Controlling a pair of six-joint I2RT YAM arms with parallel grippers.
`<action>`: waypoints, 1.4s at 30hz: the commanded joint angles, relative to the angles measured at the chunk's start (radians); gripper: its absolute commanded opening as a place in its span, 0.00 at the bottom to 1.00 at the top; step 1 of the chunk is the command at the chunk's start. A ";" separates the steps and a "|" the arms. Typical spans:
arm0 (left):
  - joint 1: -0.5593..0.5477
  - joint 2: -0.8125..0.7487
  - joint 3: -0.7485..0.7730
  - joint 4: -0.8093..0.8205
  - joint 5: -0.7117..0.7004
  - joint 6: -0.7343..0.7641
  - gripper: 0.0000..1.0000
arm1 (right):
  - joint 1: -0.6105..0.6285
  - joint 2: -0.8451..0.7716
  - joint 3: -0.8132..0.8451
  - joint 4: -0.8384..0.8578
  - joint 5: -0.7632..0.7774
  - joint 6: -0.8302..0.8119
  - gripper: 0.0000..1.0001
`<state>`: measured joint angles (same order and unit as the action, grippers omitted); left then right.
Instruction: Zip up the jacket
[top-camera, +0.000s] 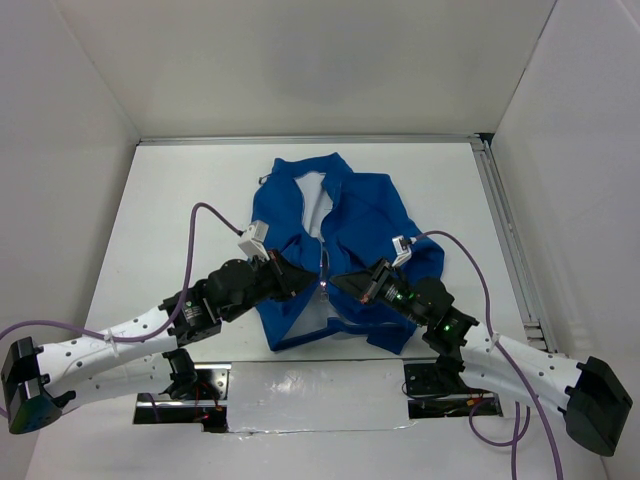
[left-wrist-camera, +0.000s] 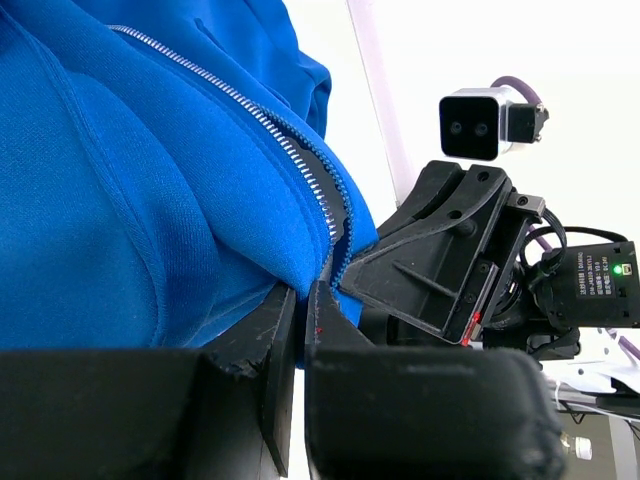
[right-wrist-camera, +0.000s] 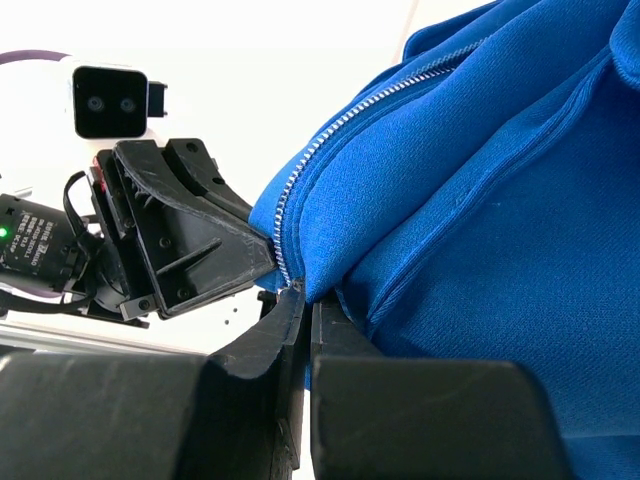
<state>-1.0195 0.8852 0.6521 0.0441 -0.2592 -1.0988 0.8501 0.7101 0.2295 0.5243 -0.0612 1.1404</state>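
Note:
The blue jacket (top-camera: 355, 230) is mid-table, its front held up off the table by the grippers, collar at the far end, its silvery zipper (top-camera: 323, 258) running down the middle. Both grippers meet at the zipper's lower part. My left gripper (top-camera: 306, 283) comes in from the left. In the left wrist view it (left-wrist-camera: 302, 292) is shut on the fabric edge beside the zipper teeth (left-wrist-camera: 285, 145). My right gripper (top-camera: 342, 284) comes in from the right. In the right wrist view it (right-wrist-camera: 306, 300) is shut on the other front edge, just under the zipper's teeth (right-wrist-camera: 330, 135). The two grippers' fingertips nearly touch.
White walls close in the table on three sides. A metal rail (top-camera: 505, 235) runs along the right edge. Purple cables (top-camera: 195, 250) loop above both arms. The jacket's hem (top-camera: 335, 340) lies close to the arm bases, near the table's front edge.

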 joint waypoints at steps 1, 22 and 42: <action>-0.008 -0.020 0.006 0.060 0.003 0.010 0.00 | -0.005 -0.001 0.059 0.072 -0.005 -0.004 0.00; -0.008 -0.014 0.018 0.057 -0.011 0.013 0.00 | -0.003 0.018 0.053 0.100 -0.037 0.001 0.00; -0.010 -0.012 -0.002 0.056 0.014 -0.016 0.00 | -0.003 0.017 0.051 0.129 0.004 0.010 0.00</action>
<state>-1.0199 0.8757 0.6518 0.0429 -0.2638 -1.1042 0.8501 0.7410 0.2413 0.5419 -0.0753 1.1374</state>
